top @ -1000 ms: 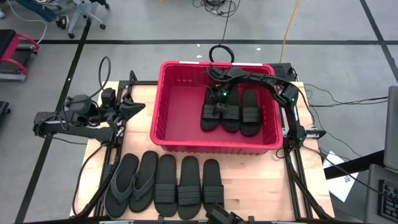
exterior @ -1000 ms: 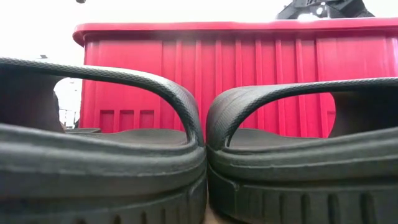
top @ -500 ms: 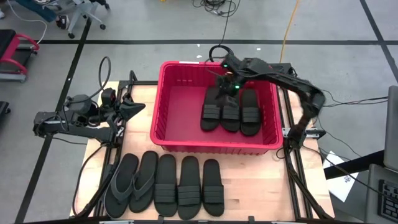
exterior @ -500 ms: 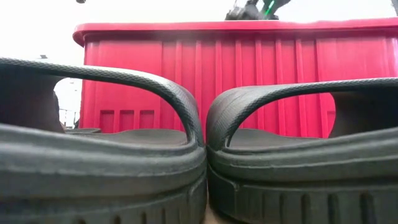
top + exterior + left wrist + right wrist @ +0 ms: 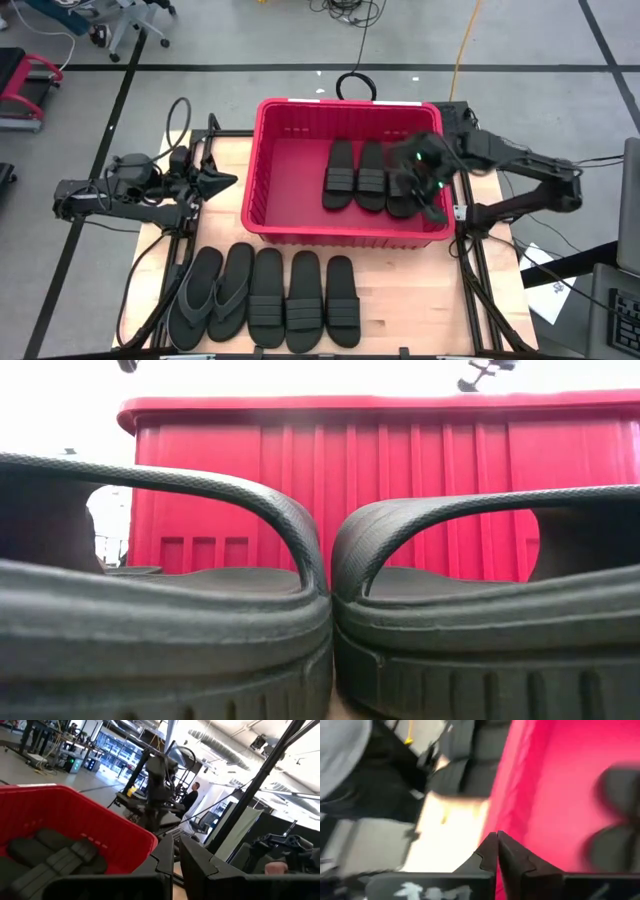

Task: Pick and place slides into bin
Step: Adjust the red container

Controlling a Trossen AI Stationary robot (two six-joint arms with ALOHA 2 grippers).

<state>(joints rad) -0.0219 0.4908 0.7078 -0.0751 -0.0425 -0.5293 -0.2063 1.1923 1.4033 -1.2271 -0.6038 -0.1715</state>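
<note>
Three sandals (image 5: 370, 177) lay side by side in the right half of the red basket (image 5: 262, 170), which stood at the far edge of the bench (image 5: 400, 300). Five more sandals (image 5: 265, 297) waited in a row along the near edge, left of centre, toes away from the basket; the two at the left end had thin thong straps.

The right gripper (image 5: 432, 192) hung over the basket's near right corner, above the rightmost sandal inside, holding nothing. In the right wrist view its fingers (image 5: 490, 855) were pressed together, tip against tip. The left gripper (image 5: 218, 180) hung over the bench's left part, pointed at the basket, its fingers (image 5: 197, 865) also closed on nothing.

The step in hand was the right arm drawing back from the sandals in the basket, with five of eight left to move. On a good next reach, the right arm would clear the basket's near rim before dropping, spread its fingers wide on the way, and take the rightmost sandal of the row first, since that one lay nearest and had open bench on its right side. Gripping across the wide ribbed strap would likely give the firmest hold. The basket's left half was free for it.
</note>
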